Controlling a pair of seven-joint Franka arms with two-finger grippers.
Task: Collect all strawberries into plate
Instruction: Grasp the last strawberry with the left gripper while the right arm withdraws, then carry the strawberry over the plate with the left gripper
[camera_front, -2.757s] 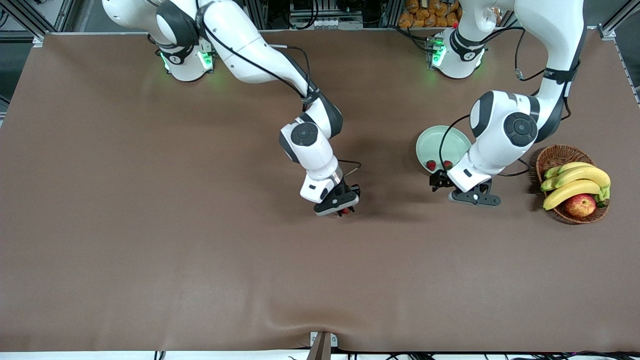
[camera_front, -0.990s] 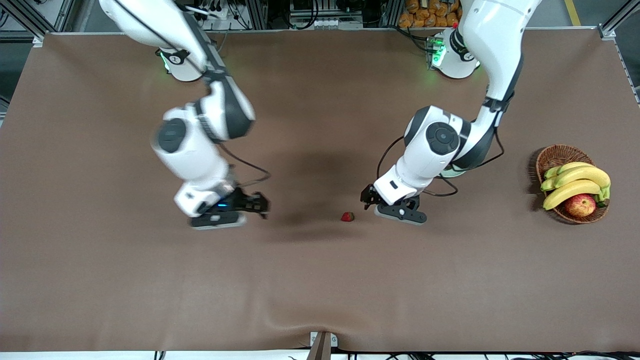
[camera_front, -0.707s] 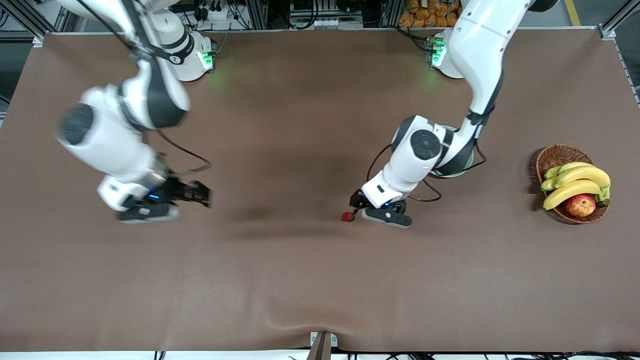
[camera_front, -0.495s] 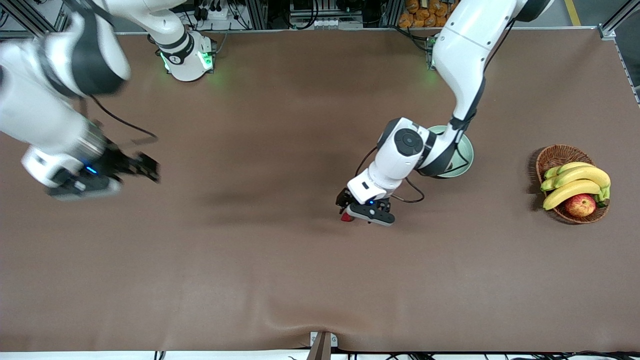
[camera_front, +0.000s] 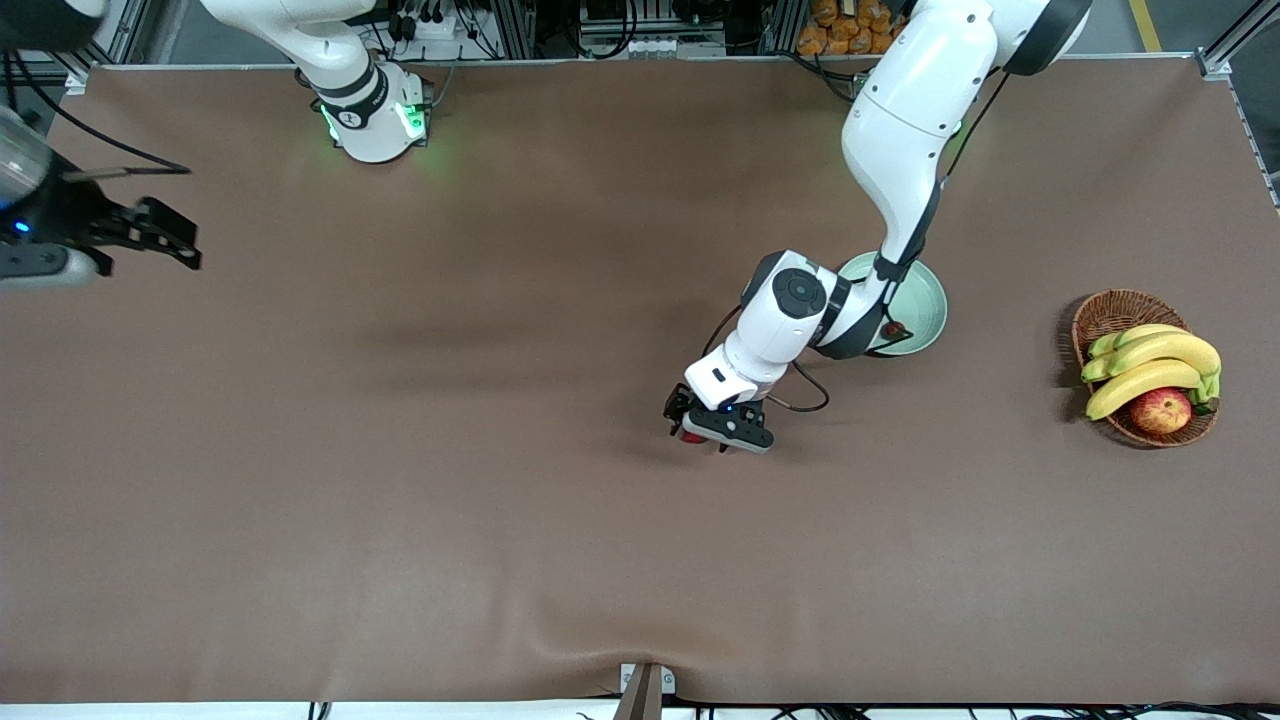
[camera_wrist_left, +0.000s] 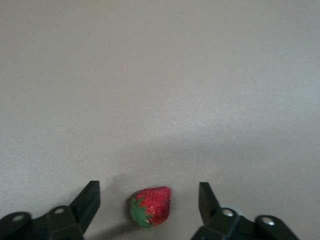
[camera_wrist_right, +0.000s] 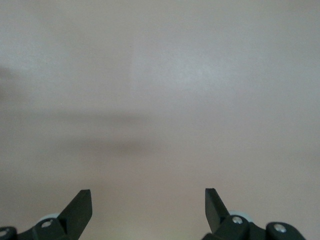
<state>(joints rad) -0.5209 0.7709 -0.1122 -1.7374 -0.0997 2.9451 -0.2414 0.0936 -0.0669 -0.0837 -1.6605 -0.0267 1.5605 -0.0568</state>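
One strawberry lies on the brown table between the spread fingers of the left gripper, which stands low over it with neither finger touching the fruit; the berry sits slightly nearer one finger than the other, its green cap turned toward the farther finger. The likely fault from this pose is an off-centre close: the nearer finger would meet the berry first and could push or roll it across the cloth, and too hard a squeeze on so small and soft-looking a fruit could bruise it or let it squirt free. The plate lies close by toward the left arm's base, partly hidden beneath that arm, with at least one strawberry showing on it; the carry there is short, but the forearm and its cable hang over the plate's rim and could catch it. The basket of fruit stands well apart toward the left arm's end of the table. The right gripper, fingers apart and holding nothing, waits above the table edge at the right arm's end, leaving the broad middle of the cloth free for movement.
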